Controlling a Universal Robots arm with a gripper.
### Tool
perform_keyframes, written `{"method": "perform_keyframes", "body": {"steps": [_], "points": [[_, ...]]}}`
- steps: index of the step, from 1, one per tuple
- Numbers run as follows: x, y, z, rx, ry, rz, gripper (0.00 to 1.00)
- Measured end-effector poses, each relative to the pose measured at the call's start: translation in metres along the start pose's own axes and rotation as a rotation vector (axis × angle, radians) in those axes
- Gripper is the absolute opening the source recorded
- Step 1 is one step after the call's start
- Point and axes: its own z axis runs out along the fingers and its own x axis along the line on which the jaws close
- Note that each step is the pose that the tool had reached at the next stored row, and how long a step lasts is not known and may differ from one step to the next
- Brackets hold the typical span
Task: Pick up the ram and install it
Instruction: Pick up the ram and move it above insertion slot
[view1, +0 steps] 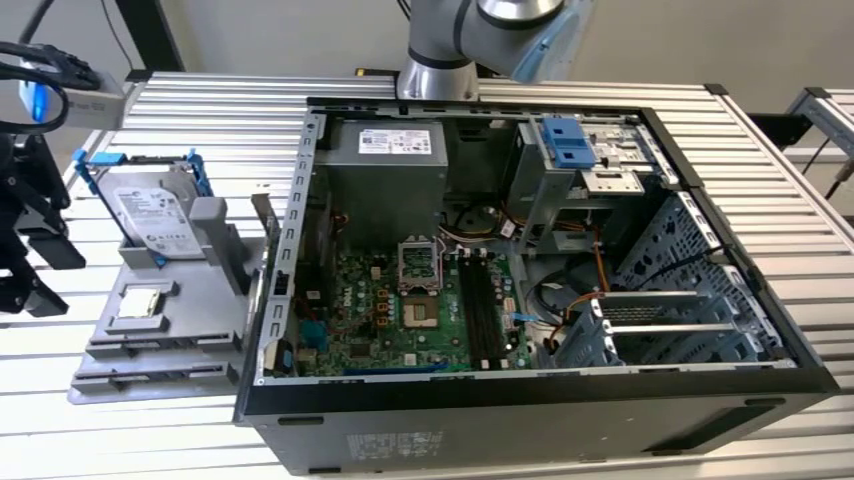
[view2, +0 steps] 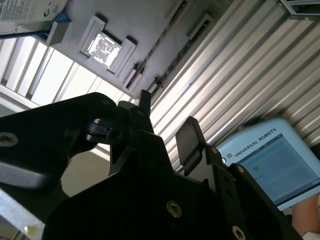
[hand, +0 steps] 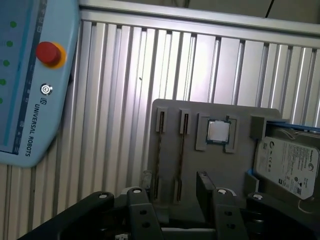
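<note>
A grey holder (view1: 200, 330) lies on the ribbed table at the exterior view's left of the open computer case (view1: 534, 400). Its two narrow slots each carry a thin dark strip seen edge-on. As far as I can tell, the strip nearer the chip is the ram (hand: 181, 150). My gripper (hand: 170, 200) hangs above the holder's slot end, apart from it. It stands open with nothing between the black fingers (view2: 187, 135). In the exterior view the gripper (view1: 34, 270) sits at the far left edge. The black memory slots (view1: 481, 310) run along the green motherboard inside the case.
On the holder lie a small square chip (hand: 218, 131) and a silver hard drive (view1: 150, 215) in a blue frame. A pale blue teach pendant (hand: 30, 75) rests on the table beside the holder. The case walls, a drive cage (view1: 587, 150) and cables crowd the motherboard.
</note>
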Motion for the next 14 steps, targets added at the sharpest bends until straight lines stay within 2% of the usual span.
{"method": "perform_keyframes", "body": {"steps": [14], "points": [[0.0002,-0.0005,0.0235,-0.0001,0.0000,0.000,1.00]]}}
